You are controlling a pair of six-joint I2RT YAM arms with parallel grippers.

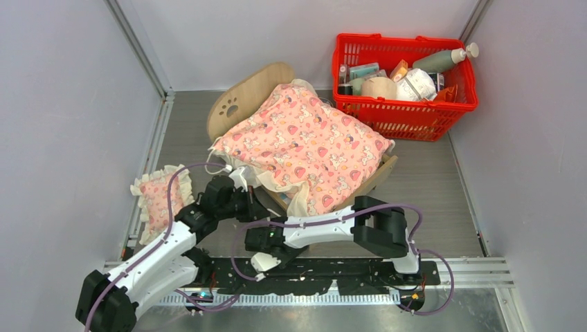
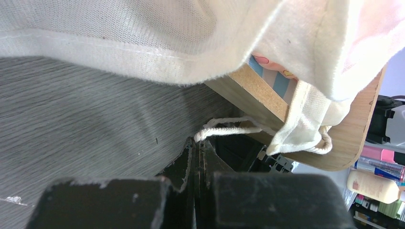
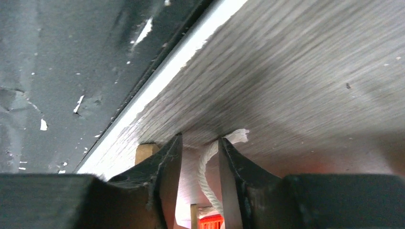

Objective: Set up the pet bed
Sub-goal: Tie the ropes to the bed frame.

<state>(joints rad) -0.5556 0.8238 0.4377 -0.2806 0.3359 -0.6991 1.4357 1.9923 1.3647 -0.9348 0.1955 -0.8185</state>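
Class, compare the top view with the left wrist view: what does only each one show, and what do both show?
Only the top view: the paw-print headboard, the pillow and the red basket. Only the left wrist view: the striped mattress under the blanket, and the left gripper shut on a white cord. Both: the blanket, the wooden bed frame and that cord.
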